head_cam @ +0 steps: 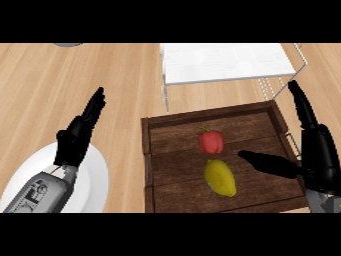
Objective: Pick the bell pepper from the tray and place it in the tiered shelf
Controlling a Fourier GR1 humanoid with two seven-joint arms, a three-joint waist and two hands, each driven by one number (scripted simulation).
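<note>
A red bell pepper (211, 142) lies in the middle of the dark wooden tray (174, 123). Just below it in the same tray lies a yellow fruit (220, 177). The white tiered shelf (225, 62) with wire sides stands directly behind the tray. My right hand (317, 150) hovers over the tray's right side, open, fingers straight and pointing away, thumb stretched left toward the pepper and a short gap from it. My left hand (77, 135) is open at the left, fingers up, well away from the tray.
A white plate (92, 185) lies on the wooden counter (55, 80) under my left forearm. A grey object (68, 44) peeks in at the top left edge.
</note>
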